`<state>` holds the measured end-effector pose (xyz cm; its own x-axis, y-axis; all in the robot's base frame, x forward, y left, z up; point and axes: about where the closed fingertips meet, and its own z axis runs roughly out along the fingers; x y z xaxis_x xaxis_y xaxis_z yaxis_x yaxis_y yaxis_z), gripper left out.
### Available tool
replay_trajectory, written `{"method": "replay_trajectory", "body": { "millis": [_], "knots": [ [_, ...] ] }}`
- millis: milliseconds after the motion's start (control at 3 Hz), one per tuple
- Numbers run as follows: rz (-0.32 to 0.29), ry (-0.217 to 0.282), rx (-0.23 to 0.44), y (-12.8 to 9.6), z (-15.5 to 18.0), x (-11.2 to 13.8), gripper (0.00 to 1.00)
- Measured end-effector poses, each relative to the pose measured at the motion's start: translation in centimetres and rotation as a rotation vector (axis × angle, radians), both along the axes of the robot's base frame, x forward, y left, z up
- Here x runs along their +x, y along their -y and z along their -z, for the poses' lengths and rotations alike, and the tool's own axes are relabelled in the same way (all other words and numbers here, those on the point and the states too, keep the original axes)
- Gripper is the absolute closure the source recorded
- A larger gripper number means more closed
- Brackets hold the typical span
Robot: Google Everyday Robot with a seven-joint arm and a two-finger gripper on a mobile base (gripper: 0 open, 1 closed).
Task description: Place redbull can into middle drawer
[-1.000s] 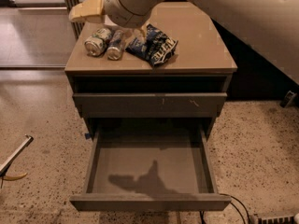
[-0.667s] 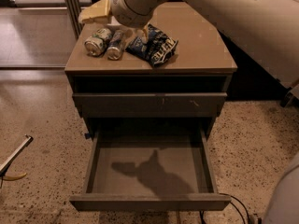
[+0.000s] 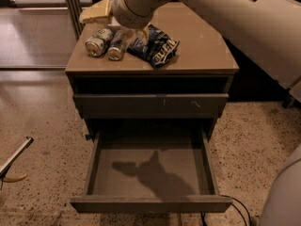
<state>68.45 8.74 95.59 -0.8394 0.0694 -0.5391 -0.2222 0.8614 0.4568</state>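
Since the gripper (image 3: 126, 28) hangs over the redbull can (image 3: 116, 45) on the cabinet top (image 3: 202, 51), wide open, it should straddle that alone, sparing the green can (image 3: 98, 41) beside it.

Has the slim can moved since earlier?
No. The slim can keeps its spot on the cabinet top beside the green can; the gripper hovers above it.

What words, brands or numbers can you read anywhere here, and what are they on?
chip bag: white lettering, too blurred to read.
green-and-white can: markings too small to read.
redbull can: no legible text.
middle drawer, open: no text.
claw, over the cans at the cabinet's back left: no text.
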Motion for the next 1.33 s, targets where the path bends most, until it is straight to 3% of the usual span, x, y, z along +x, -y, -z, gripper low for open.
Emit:
{"method": "replay_trajectory", "body": {
  "millis": [333, 1000, 1333],
  "knots": [
    [0.012, -0.016, 0.012, -1.2, 0.7, 1.2, 0.0],
    [0.08, -0.043, -0.012, -1.1, 3.2, 4.4, 0.0],
    [0.088, -0.048, -0.014, -1.4, 4.0, 5.3, 0.18]
  ]
}}
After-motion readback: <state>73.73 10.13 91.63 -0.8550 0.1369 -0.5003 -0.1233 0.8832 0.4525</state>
